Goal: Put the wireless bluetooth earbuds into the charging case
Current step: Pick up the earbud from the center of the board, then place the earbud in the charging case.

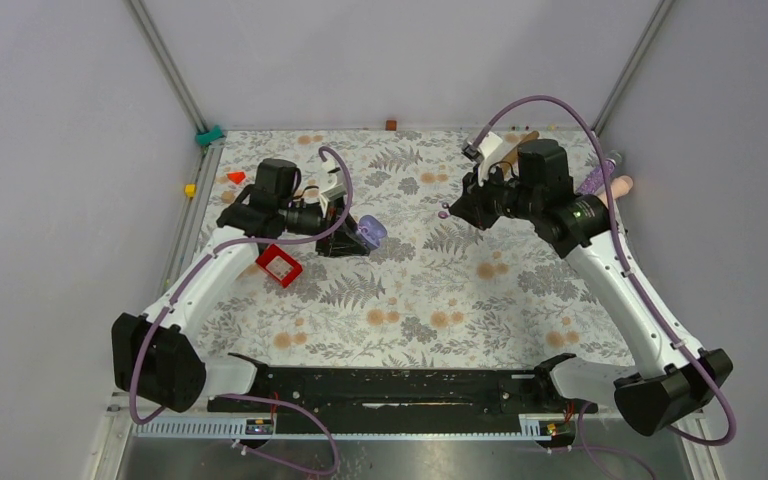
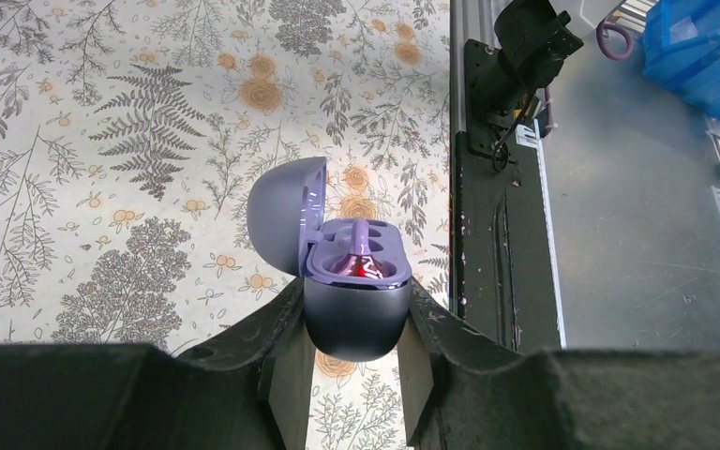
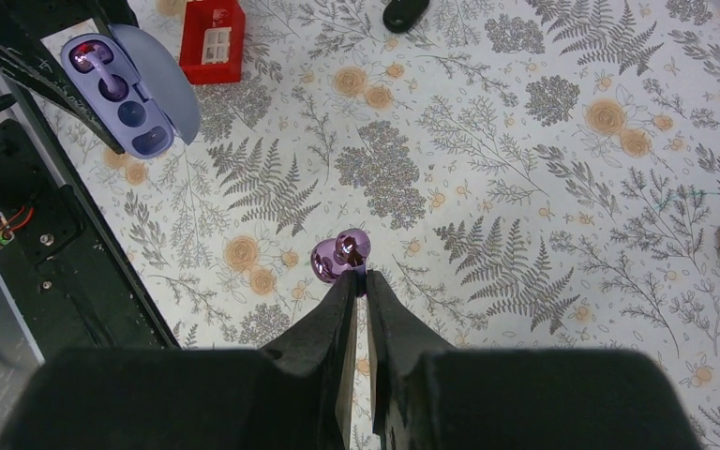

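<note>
My left gripper [image 2: 356,292] is shut on the dark lower shell of the charging case [image 2: 354,314] and holds it above the table. The case's lid [image 2: 286,216] stands open. One pale purple earbud [image 2: 361,261] sits in a well of the case, and the well beside it holds nothing. My right gripper [image 3: 361,281] is shut on the stem of a second pale purple earbud [image 3: 340,256], with the glossy head sticking out past the tips. In the top view this earbud [image 1: 444,213] hangs to the right of the case [image 1: 370,233], apart from it.
A small red tray [image 1: 279,265] lies on the floral cloth under my left arm. A small black oval object [image 3: 405,11] lies beyond it. An orange cone [image 1: 236,177] and a yellow block [image 1: 190,189] sit far left, and wooden pieces [image 1: 620,185] far right.
</note>
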Motion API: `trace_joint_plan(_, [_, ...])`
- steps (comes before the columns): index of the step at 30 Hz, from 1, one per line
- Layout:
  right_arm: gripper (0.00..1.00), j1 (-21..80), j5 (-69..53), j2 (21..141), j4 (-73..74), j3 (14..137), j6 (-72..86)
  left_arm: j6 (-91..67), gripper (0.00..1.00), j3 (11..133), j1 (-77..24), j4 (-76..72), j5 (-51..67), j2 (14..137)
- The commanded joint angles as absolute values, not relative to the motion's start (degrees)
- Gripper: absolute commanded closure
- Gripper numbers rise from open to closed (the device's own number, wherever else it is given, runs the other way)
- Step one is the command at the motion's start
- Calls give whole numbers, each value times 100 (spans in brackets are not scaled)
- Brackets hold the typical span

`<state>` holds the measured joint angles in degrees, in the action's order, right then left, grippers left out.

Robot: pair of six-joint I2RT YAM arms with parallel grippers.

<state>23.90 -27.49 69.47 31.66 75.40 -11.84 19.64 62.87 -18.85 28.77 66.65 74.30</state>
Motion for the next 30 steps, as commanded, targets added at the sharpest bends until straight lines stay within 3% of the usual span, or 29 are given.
trace_joint_plan(1, [87,2391,-2672,6683,3321,7837,-1265,2028,100,6309,-1905,2646,6692,7142])
trace_joint_plan(15, [87,2424,-3086,6493,3679,8252,-1611,2010,100,6281,-1922,2653,6483,7108])
trace_joint_plan(30, [86,3534,-3648,6256,4146,7875,-2536,2509,100,6467,-2761,3182,6392,7780])
